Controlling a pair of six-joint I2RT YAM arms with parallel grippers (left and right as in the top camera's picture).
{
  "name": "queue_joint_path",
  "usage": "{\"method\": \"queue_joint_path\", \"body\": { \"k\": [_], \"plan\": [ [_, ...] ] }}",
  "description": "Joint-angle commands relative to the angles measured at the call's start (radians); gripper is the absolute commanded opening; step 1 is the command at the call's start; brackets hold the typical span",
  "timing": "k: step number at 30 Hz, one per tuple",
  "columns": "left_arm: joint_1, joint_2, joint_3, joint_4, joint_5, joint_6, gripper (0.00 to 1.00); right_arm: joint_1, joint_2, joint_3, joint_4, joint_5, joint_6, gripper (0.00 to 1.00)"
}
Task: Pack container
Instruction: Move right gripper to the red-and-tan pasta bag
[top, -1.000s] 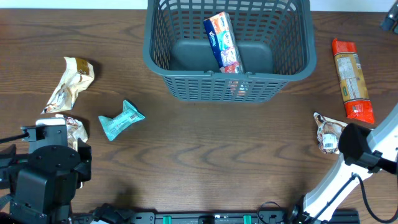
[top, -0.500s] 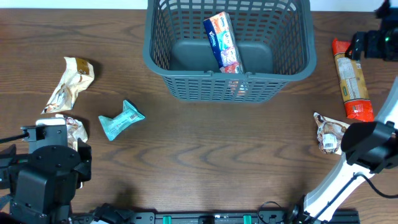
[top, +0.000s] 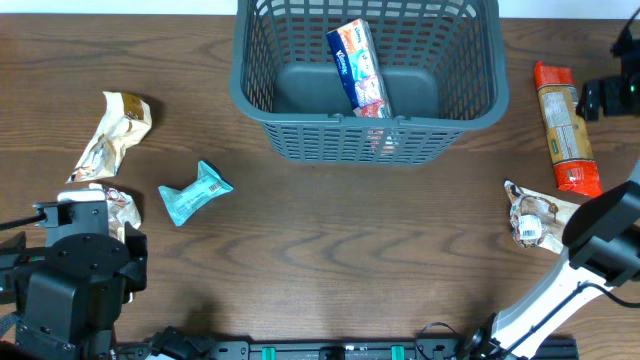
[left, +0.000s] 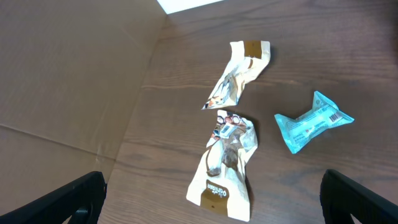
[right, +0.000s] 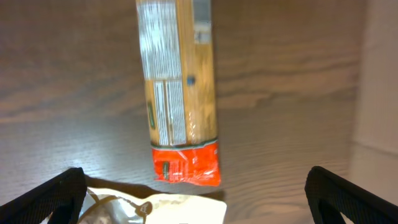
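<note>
- Basket (top: 300, 130): dark grey-green, slotted walls, flared rim. It stands upright at the far middle of the table (top: 330, 260), well apart from both hands.
- Inside the basket: one blue-and-white tissue pack (top: 358, 66), lying slantwise across the solid base, its lower end against the near wall.
- Left hand (left: 214, 202): released, fingers spread wide at the two bottom corners of the wrist view, nothing between them. It hangs over the near left part of the table.
- Below the left hand: a crumpled white wrapper with a brown end (left: 227, 158), flat on the wood. Just beyond it lies a cream wrapper with a brown top (left: 239, 74); the two are near each other, and contact cannot be told.
- A teal packet (left: 311, 121) lies to the right of those two, apart from both, barcode up.
- Right hand (right: 199, 196): released, fingers wide apart, gripping nothing. It hovers at the far right side of the table.
- Under the right hand: a long yellow packet with red ends (right: 180, 93), lying lengthwise on the table to the right of the basket and not touching it.
- A crumpled white bag (top: 530, 212) lies near the long packet's near end, just beside it.
</note>
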Motion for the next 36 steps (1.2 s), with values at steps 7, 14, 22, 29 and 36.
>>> {"method": "queue_joint_path", "body": {
  "k": [7, 14, 22, 29, 36],
  "plan": [
    [0.006, 0.001, 0.013, 0.000, -0.019, 0.009, 0.99, -0.018, 0.007, -0.250, 0.130, 0.025, 0.117, 0.99],
    [0.006, 0.001, 0.013, 0.000, -0.019, 0.009, 0.99, -0.011, 0.008, -0.241, 0.192, 0.066, 0.195, 0.99],
    [0.006, 0.001, 0.013, 0.000, -0.019, 0.009, 0.99, 0.004, 0.084, -0.240, 0.185, 0.064, 0.153, 0.99],
    [0.006, 0.001, 0.013, 0.000, -0.019, 0.009, 0.99, 0.013, 0.172, -0.240, 0.192, 0.057, 0.140, 0.99],
    [0.006, 0.001, 0.013, 0.000, -0.019, 0.009, 0.99, 0.013, 0.188, -0.240, 0.235, 0.058, 0.006, 0.99]
  ]
}}
